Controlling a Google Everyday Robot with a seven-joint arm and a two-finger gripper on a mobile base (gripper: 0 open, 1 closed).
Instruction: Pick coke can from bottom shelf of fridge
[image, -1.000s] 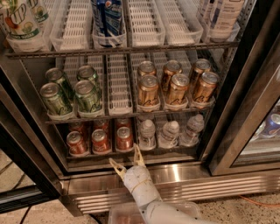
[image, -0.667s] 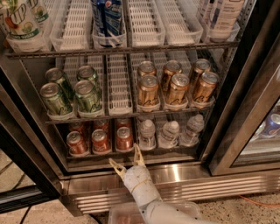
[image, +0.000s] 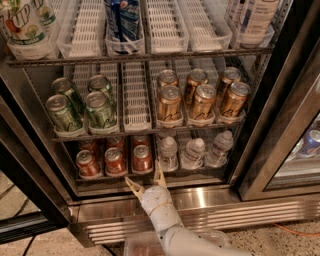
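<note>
Three red coke cans with silver tops stand in a front row on the bottom shelf (image: 150, 181) of the fridge (image: 280, 125), with more behind them; the rightmost front coke can (image: 142, 158) is nearest my gripper. My gripper (image: 146, 178) is open and empty. It sits just in front of and below that can, at the shelf's front edge, with its tan fingertips (image: 159, 171) spread and pointing up into the fridge. My white arm (image: 165, 220) rises from the bottom of the view.
Small water bottles (image: 194, 152) stand right of the red cans. The rack above holds green cans (image: 82, 107) and gold-brown cans (image: 200, 97). The ribbed steel base (image: 240, 212) runs below. The dark door frame (image: 35, 185) is at left.
</note>
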